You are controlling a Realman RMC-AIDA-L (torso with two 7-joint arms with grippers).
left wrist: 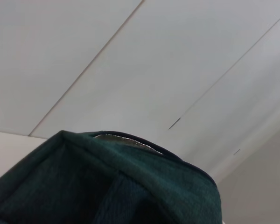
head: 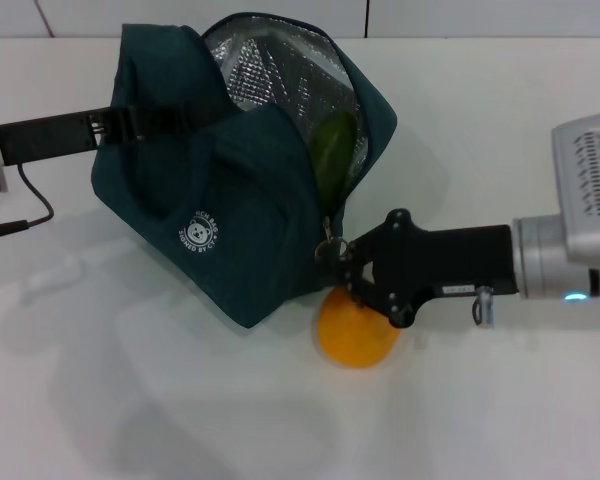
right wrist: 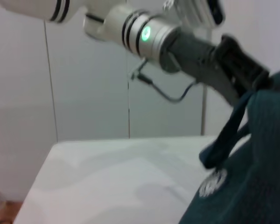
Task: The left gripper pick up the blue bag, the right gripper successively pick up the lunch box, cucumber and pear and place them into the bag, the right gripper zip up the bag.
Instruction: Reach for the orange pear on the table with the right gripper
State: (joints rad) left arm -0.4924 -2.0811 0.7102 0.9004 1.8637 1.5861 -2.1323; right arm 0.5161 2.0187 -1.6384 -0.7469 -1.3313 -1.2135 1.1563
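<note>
Head view: blue bag sits upper centre on the white table, mouth open toward 1 o'clock, silver foil lining showing. Cucumber is inside the opening, only part of it visible. White round logo is on the bag's front. Left gripper comes in from 9 o'clock and is clamped on the bag's handle strap at the bag's upper left edge. Right gripper comes in from 3 o'clock, tips at the zipper ring pull on the bag's lower right edge; fingers look pinched together around the pull. Pear lies on the table at 5 o'clock of the bag, touching or just beside the bag's lower edge, directly under the right gripper. Lunch box can't be seen.

Left wrist view: only the bag's teal fabric with a sliver of foil lining at the rim, plus a pale panelled wall behind. Own fingers not shown.

Right wrist view: left gripper with silver wrist holds the bag's dark handle strap; bag's teal side and logo below it, white table beside. Own fingers not shown here.
</note>
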